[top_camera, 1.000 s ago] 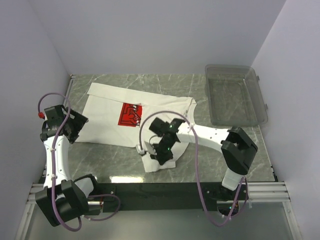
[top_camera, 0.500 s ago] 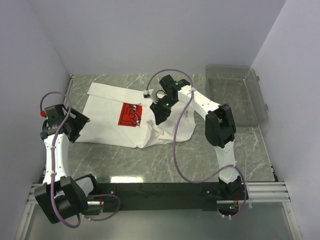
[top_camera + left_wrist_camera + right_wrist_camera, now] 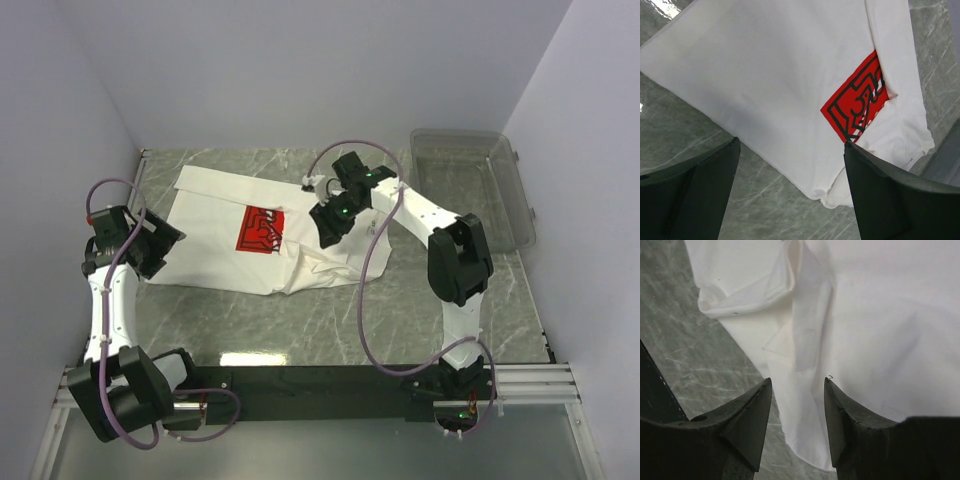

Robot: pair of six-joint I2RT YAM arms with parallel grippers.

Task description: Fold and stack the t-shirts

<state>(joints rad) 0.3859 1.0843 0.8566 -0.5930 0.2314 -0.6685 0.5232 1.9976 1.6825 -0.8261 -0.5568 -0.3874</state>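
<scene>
The white t-shirt (image 3: 215, 215) lies on the marbled table with its red square print (image 3: 260, 230) facing up and its right part folded over in rumpled layers. My right gripper (image 3: 328, 228) hovers over that folded part, just right of the print. In the right wrist view the right gripper (image 3: 797, 381) is open, and the cloth (image 3: 880, 315) shows below with nothing pinched. My left gripper (image 3: 158, 250) stands open at the shirt's left edge. In the left wrist view the left gripper (image 3: 790, 142) spans the shirt's hem, and the print (image 3: 855, 102) lies beyond.
A clear grey plastic bin (image 3: 470, 190) stands at the back right of the table. Bare marbled table (image 3: 450, 290) shows in front of the shirt and to its right. Pale walls close in the left, back and right sides.
My right gripper carried the shirt's near right part from the table's front back over the shirt, then opened and let it go. The left arm hardly moved.
</scene>
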